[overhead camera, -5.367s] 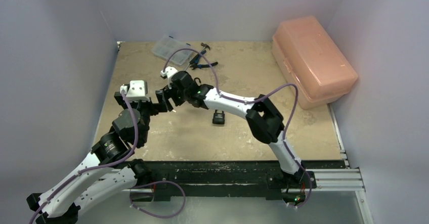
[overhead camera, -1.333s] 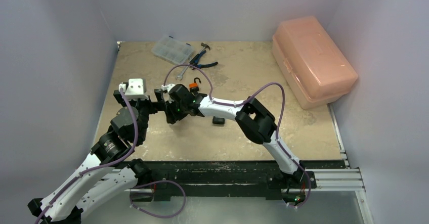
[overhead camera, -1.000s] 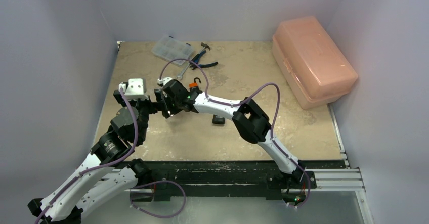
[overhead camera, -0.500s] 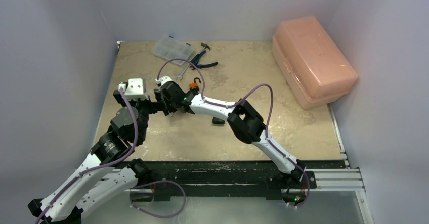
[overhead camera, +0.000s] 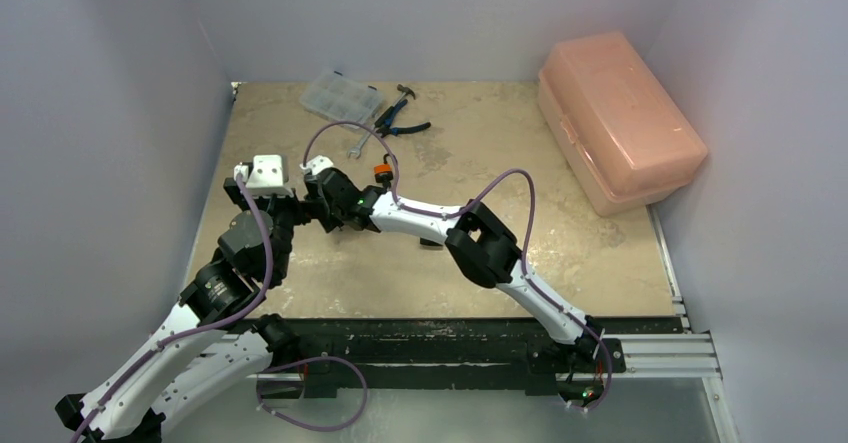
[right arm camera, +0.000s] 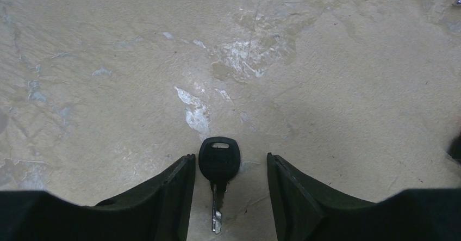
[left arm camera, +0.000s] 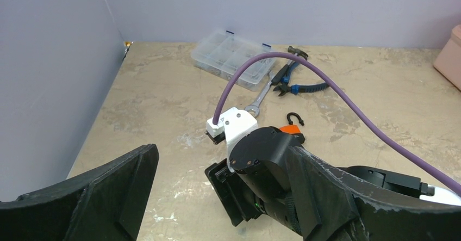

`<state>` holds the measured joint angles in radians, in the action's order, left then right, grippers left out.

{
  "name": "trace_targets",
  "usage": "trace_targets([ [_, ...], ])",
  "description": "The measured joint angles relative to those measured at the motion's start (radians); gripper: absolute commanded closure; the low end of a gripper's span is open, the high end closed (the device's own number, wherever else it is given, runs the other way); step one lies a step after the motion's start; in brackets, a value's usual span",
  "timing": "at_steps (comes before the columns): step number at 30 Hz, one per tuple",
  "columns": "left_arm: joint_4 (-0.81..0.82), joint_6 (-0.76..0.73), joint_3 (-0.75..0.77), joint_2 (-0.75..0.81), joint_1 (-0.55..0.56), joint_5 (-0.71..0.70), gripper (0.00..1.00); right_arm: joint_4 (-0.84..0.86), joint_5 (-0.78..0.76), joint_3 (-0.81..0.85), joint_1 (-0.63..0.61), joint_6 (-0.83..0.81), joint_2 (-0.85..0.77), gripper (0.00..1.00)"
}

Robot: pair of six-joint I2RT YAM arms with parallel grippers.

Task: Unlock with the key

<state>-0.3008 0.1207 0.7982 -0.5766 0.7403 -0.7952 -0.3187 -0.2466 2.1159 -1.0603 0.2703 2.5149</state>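
Key (right arm camera: 218, 159) flat on table (right arm camera: 337, 61), blade toward wrist, bracketed by parted fingers (right arm camera: 166, 197) of right gripper (right arm camera: 228, 158); left gripper (left arm camera: 222, 156) spread wide, high above table.

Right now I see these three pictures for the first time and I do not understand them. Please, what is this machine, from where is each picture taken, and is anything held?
These are two robot arms, fixed at the near edge of a table. One picture looks down from above. The other two come from a camera on each wrist, so each shows that arm's own fingers.

On the table lie a pink plastic box, a clear compartment box, pliers, a wrench, a small orange and black object with a hook and a black-headed key.

The right gripper is open, with the key lying between its fingers, not yet touched. The left gripper is wide open and empty. Nothing is held.
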Motion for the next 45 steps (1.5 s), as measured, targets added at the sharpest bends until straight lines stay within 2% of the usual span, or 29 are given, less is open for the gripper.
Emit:
trace_targets([
  [11,0.0,0.0,0.0,0.0,-0.001,0.001,0.05,0.021,-0.027,0.012,-0.016,-0.01,0.017,0.49],
  [19,0.0,0.0,0.0,0.0,-0.006,0.003,0.05,0.045,-0.052,0.011,-0.032,-0.01,0.025,0.58],
  [22,0.0,0.0,0.0,0.0,-0.007,0.004,0.05,0.064,-0.061,0.001,-0.033,-0.01,0.025,0.65],
  [27,0.0,0.0,0.0,0.0,-0.007,0.007,0.05,0.115,-0.082,-0.036,-0.036,-0.009,0.017,0.75],
  [37,0.0,0.0,0.0,-0.008,-0.012,0.011,0.05,0.157,-0.071,-0.119,-0.035,0.0,-0.033,0.83],
  [45,0.0,0.0,0.0,-0.008,-0.013,0.026,0.05,0.095,-0.042,-0.235,-0.032,0.031,-0.133,0.84],
])
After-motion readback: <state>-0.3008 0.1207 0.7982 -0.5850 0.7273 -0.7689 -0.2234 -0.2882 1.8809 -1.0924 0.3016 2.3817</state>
